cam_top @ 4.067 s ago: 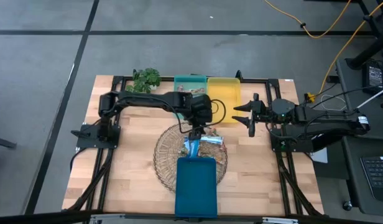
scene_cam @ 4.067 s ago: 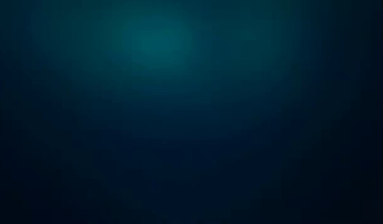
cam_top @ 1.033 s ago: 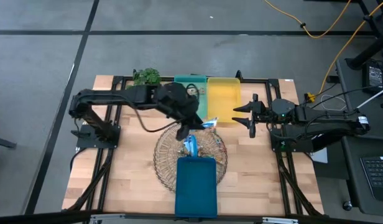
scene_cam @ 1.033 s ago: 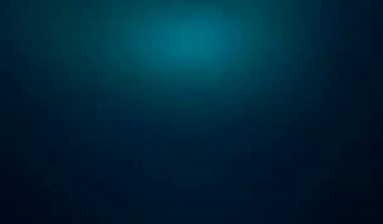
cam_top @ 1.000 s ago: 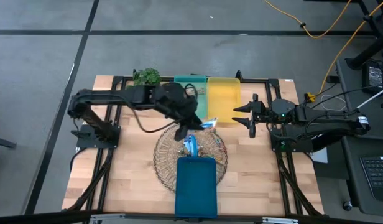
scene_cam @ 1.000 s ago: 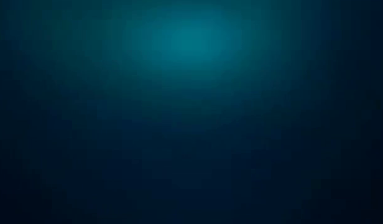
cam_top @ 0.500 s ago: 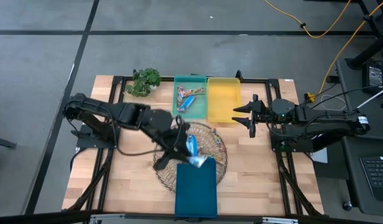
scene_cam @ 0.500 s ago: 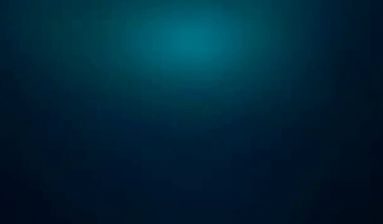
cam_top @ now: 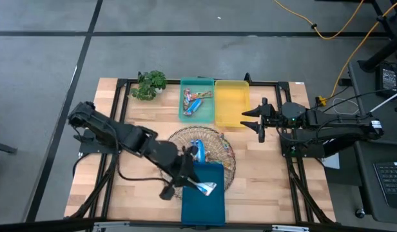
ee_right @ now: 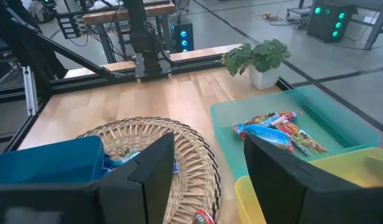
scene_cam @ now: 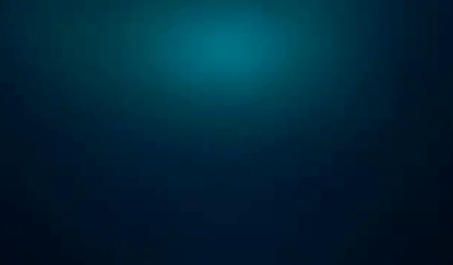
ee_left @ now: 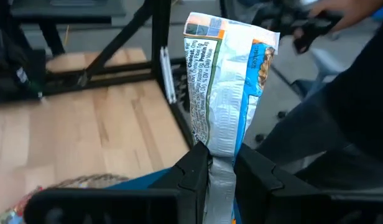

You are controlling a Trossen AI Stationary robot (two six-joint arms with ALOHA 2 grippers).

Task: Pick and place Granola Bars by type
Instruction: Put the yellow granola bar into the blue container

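From the high view, we've got the left hand [cam_top: 193, 182] out over the dark blue tray [cam_top: 205, 206], clamped on a blue-and-silver granola bar [cam_top: 203, 187] that hangs above the tray's near-basket end. The wicker basket [cam_top: 219, 139] sits just behind the tray, with another blue bar [cam_top: 198, 151] and a few more wrappers in it. Up at the far edge of the wooden surface [cam_top: 134, 193], the green tray [cam_top: 184, 115] already holds some bars [cam_top: 194, 102], the yellow tray [cam_top: 231, 103] beside it looks bare, and a small potted plant [cam_top: 151, 84] stands in the corner. The right hand [cam_top: 258, 120] waits beside the yellow tray, fingers partly open, holding nothing.

The low view gives us nothing — just dark.

The left wrist view shows it plainly: both fingers [ee_left: 198, 167] pinch the crimped end of the bar [ee_left: 226, 87], which stands up from the grip, print side toward us.

The right wrist view looks past its own parted fingers [ee_right: 155, 163] at the basket [ee_right: 179, 149], the green tray [ee_right: 347, 121] with its bars [ee_right: 272, 132], and the blue tray's corner [ee_right: 55, 160].

We judge this the placing step — blue bar to blue tray. The next move calls for lowering a touch and letting go so it lands inside the walls.
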